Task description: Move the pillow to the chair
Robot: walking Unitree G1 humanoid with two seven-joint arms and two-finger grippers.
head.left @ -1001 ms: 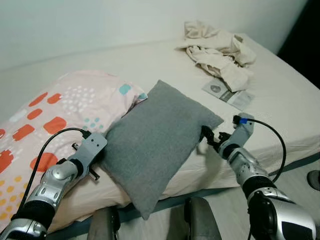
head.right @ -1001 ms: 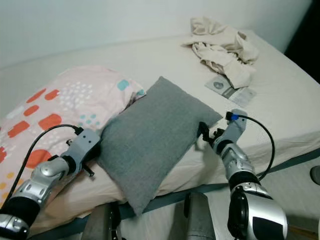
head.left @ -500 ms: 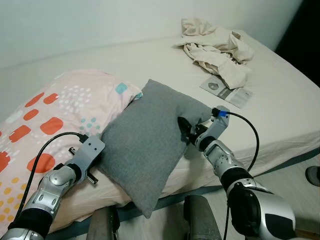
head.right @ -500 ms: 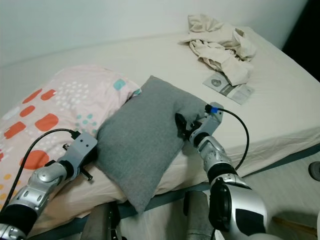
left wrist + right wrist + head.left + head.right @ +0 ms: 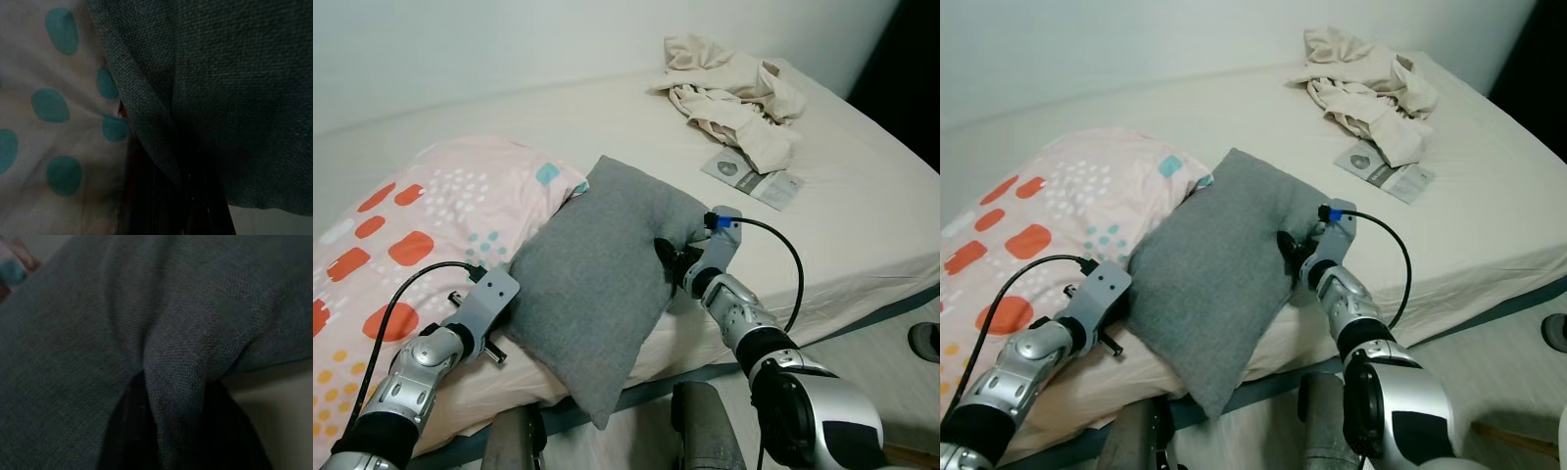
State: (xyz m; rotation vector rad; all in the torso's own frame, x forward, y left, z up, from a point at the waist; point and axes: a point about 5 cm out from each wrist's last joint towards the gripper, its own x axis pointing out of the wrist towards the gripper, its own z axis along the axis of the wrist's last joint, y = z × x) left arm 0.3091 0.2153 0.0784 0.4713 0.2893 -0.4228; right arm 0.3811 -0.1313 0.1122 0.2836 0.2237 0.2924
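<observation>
A grey pillow point(image 5: 607, 269) is lying on the near edge of the bed point(image 5: 862, 225), its near corner hanging over the side and its left part resting against a patterned quilt point(image 5: 421, 215). The right gripper point(image 5: 668, 257) is pressing into the pillow's right edge; in the right wrist view a fold of grey fabric is sitting pinched between its two fingers point(image 5: 127, 431). The left gripper point(image 5: 505, 315) is pushing against the pillow's left edge, beside the quilt, and whether its fingers are closing on the fabric I cannot tell. Far right on the bed, crumpled clothes point(image 5: 734, 93) and a leaflet point(image 5: 754, 178) are lying well apart from the pillow.
</observation>
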